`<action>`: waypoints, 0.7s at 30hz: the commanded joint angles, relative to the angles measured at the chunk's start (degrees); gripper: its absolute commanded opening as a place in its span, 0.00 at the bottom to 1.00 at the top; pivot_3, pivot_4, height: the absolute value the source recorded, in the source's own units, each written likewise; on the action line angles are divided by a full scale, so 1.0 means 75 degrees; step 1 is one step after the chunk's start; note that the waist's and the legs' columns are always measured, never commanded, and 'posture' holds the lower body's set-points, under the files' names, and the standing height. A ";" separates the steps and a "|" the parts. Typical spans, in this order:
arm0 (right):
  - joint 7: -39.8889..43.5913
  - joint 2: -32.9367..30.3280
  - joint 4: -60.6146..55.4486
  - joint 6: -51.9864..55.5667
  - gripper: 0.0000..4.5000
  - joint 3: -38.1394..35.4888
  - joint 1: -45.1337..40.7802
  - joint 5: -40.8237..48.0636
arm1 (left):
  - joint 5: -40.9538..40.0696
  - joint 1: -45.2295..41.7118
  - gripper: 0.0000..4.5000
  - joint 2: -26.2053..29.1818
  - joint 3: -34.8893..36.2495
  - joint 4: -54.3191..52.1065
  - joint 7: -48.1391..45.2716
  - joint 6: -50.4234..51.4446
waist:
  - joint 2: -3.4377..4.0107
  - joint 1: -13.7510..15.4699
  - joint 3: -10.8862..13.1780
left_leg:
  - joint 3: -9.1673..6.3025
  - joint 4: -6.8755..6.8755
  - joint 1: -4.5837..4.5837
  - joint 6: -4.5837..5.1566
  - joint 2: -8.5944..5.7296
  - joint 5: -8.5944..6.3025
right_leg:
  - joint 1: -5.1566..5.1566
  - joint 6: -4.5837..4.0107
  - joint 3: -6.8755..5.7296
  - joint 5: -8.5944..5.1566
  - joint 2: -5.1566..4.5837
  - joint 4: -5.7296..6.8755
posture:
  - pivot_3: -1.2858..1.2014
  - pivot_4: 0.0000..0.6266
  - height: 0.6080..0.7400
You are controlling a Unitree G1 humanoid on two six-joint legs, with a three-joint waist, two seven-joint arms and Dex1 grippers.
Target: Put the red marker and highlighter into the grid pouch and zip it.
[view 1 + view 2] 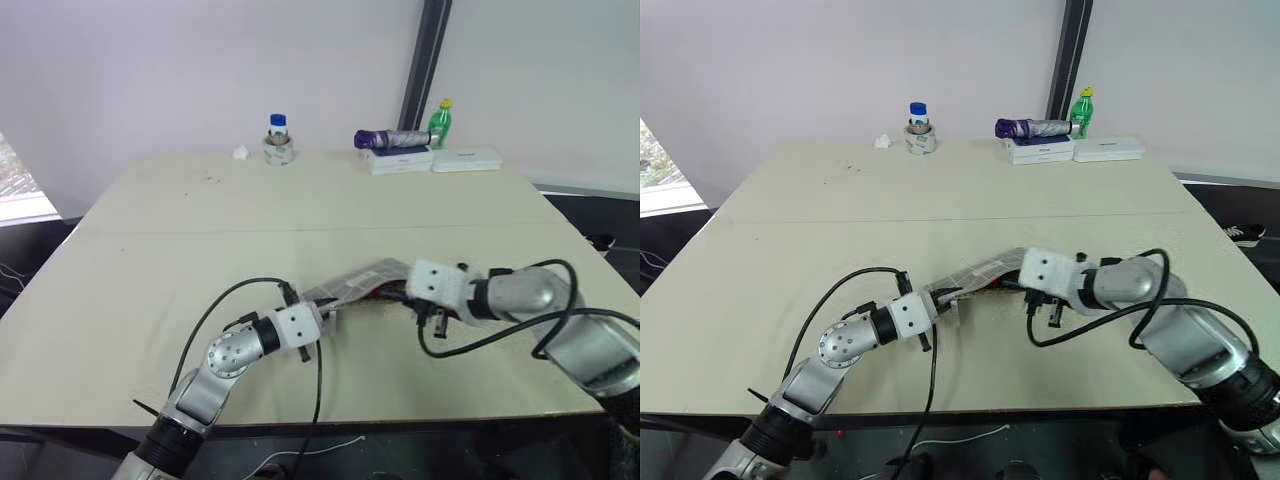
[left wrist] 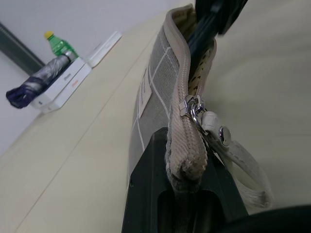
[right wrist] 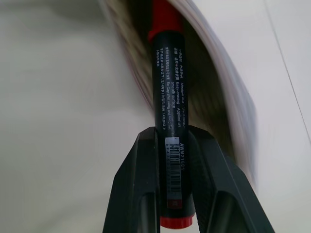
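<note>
1. Left gripper [image 1: 328,318]: clamped on the zipper end of the grid pouch [image 1: 358,281], which it holds lifted off the table [image 1: 150,260] with the mouth facing your right arm. Risk: your grip is on a narrow fold of fabric by the pull tab [image 2: 214,128]; if the marker pushes hard along the pouch, the fabric could slide out of the fingers or the mouth could fold shut.

2. Grid pouch: between your two arms, near the front of the table, tilted and partly open. Risk: the opening looks narrow, so an off-line push could catch the lining instead of going in.

3. Red marker [image 3: 166,92]: its far red end is already at or just inside the pouch mouth. Risk: it could jam against the zipper edge or tip out if you let go early.

4. Right gripper [image 3: 169,213]: closed on the rear of the red marker, angled down toward the pouch.

5. Highlighter: you cannot place it from here; judge it as possibly inside already or hidden, and check before zipping.

View differences: the left wrist view gives you the zipper slider, pull tab and label up close. The right wrist view gives you the marker's entry into the mouth. The head views give you both arms and the bottles [image 1: 278,138] and boxes [image 1: 400,160] at the far edge.
</note>
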 commanded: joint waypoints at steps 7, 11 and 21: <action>0.0399 0.0525 0.0055 -0.0506 0.18 0.0152 -0.0620 -0.0643 | -0.0221 0.0085 0.00 0.0034 -0.0044 -0.0585 -0.0249 0.0044 | 0.0000 0.0009 0.0000 | -0.0006 0.0001 0.0000 0.0000 -0.0001 0.0000 | 0.0000 0.0000 0.0000 0.0000 -0.0002 0.0000 | 0.52 0.24 0.98; 0.0471 0.0622 0.0007 -0.0456 0.60 -0.0441 -0.0640 -0.0329 | -0.0436 0.0164 0.00 -0.0112 0.0133 -0.0701 -0.0155 0.0425 | 0.0000 0.0012 0.0000 | -0.0006 0.0001 0.0000 0.0000 -0.0001 0.0000 | 0.0001 0.0000 0.0000 0.0000 -0.0001 0.0000 | 0.52 0.24 0.98; 0.0908 0.0701 -0.0537 0.0221 0.83 -0.2802 -0.0238 0.1667 | -0.1754 -0.0466 0.00 -0.1262 0.1054 -0.0975 0.0596 0.3421 | -0.0002 0.0023 0.0001 | -0.0012 0.0012 0.0002 0.0001 -0.0002 0.0000 | 0.0017 0.0001 -0.0011 0.0001 -0.0001 0.0001 | 0.52 0.24 0.98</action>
